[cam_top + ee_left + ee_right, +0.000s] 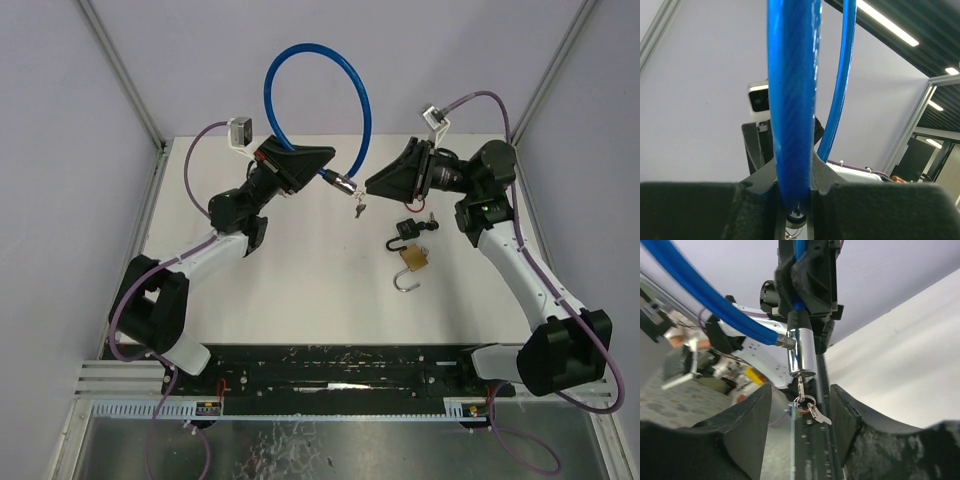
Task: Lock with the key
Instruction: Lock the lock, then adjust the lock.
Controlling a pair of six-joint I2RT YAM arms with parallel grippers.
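We hold the blue cable lock point(300, 52) up off the surface point(300, 280), left jaws clamped on it just behind its steel barrel point(801, 352). Our right jaws stand apart near the key point(812, 410) hanging there; next we must pinch and turn it

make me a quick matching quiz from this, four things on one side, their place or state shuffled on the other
1 blue cable
2 brass padlock
3 keys
4 right gripper

a open
b lying on the table
c clamped in the left gripper
d dangling under the silver lock cylinder

Pairs: 1-c, 2-b, 3-d, 4-a
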